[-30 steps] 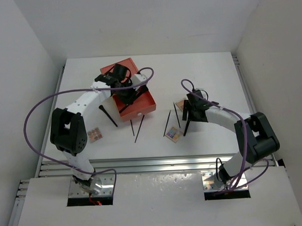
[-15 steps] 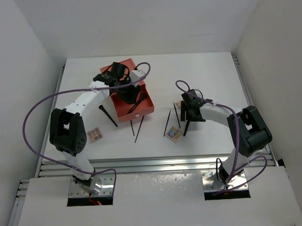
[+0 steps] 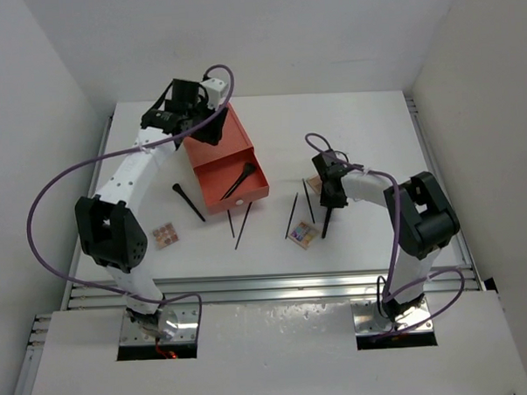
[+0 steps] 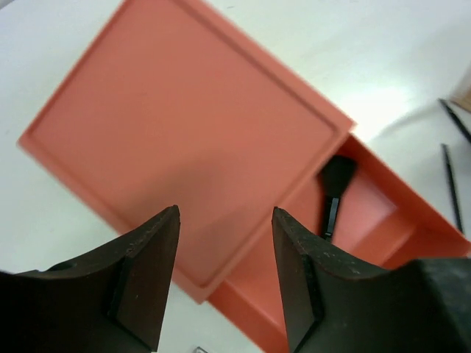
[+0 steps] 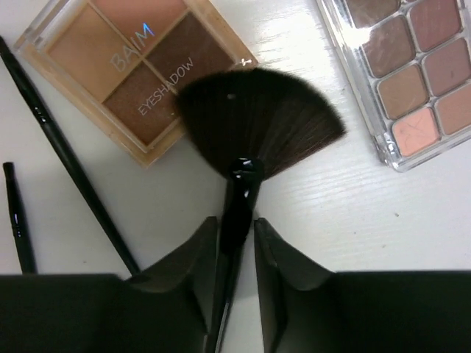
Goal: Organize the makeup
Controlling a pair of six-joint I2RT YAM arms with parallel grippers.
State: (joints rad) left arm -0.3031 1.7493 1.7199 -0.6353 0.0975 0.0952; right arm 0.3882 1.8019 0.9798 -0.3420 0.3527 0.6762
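Note:
The makeup lies scattered on the white table. In the right wrist view, my right gripper point(image 5: 235, 224) is shut on the handle of a black fan brush point(image 5: 257, 118), whose bristles overlap a brown eyeshadow palette point(image 5: 140, 66). A pink-and-brown palette point(image 5: 412, 66) lies to its right, and thin black sticks point(image 5: 66, 154) lie to its left. My left gripper point(image 4: 226, 217) hangs open and empty above the orange drawer box point(image 4: 191, 132). A black brush point(image 4: 335, 191) lies in the open drawer point(image 3: 245, 185). From above, the right gripper point(image 3: 330, 190) sits at centre right.
A thicker black brush point(image 3: 187, 201) and a small palette point(image 3: 164, 234) lie left of the box. Several thin sticks point(image 3: 244, 225) and a multicoloured palette point(image 3: 304, 235) lie between the arms. White walls enclose the table on three sides.
My left gripper opened, left the black brush in the drawer, and lifted back toward the box's far end. My right gripper closed on the fan brush handle.

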